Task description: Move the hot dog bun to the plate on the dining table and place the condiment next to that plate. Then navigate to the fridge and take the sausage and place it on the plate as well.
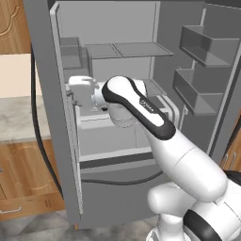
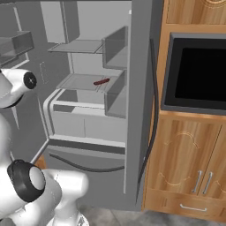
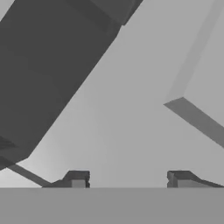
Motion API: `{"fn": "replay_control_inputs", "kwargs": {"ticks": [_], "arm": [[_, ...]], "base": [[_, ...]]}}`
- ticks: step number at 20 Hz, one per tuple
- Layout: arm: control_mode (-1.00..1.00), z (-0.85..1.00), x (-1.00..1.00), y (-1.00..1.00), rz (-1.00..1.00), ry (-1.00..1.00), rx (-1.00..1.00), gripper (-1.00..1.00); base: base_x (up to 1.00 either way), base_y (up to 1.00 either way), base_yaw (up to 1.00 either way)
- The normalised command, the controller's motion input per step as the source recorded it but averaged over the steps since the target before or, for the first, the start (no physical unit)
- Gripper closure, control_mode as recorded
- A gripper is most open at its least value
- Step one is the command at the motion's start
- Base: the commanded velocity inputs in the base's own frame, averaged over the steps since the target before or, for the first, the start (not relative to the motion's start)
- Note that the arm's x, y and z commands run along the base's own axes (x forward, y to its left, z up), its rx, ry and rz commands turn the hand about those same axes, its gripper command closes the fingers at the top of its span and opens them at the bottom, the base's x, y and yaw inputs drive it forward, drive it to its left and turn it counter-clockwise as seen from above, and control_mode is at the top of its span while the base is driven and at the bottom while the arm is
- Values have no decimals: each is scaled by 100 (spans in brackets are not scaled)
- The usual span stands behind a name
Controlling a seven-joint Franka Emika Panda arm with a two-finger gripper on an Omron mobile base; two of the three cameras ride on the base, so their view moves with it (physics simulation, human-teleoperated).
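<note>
1. while the fridge [image 2: 141,66] stands open before the mobile base, the franka arm [image 1: 155,127] reaches into its grey interior, its hand up against the left inner wall in the left base view.
2. the sausage [image 2: 101,82] lies on the middle glass shelf [image 2: 79,82], toward that shelf's right front, close beside a door-side bin wall in the right base view.
3. it is a small, slim, reddish-brown link, lying flat and at a slight slant, with nothing touching it.
4. judging by its look, the sausage is light and somewhat soft, with a smooth, rounded skin that could roll or slip between the pads.
5. the best hold appears to be across its middle, fingers closing on the narrow width, with a gentle squeeze so it neither squashes nor squirts out endways.
6. the gripper [image 3: 127,177] shows two dark fingertips [image 3: 78,179] spread wide apart in the hand view, with nothing between them; it holds nothing.
7. ahead of the fingertips, the hand view takes in plain grey fridge walls and a shelf edge [image 3: 194,118].
8. the gripper sits well apart from the sausage, so the grasp is not yet begun; the arm will likely need to swing right toward the shelf.
</note>
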Motion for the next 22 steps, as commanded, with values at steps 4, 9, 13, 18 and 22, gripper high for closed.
{"fn": "replay_control_inputs", "kwargs": {"ticks": [4,9,13,18,22], "arm": [[-100,1,-18,59,3,0,-7,-100],[-100,25,-81,-16,0,-8,-7,-100],[-100,28,-92,-46,-3,-3,-1,-100],[-100,7,-85,-68,-7,0,0,-100],[-100,5,-67,-72,-10,7,-7,-100]], "base": [[0,0,0],[0,0,0],[0,0,0],[0,0,0],[0,0,0]]}}
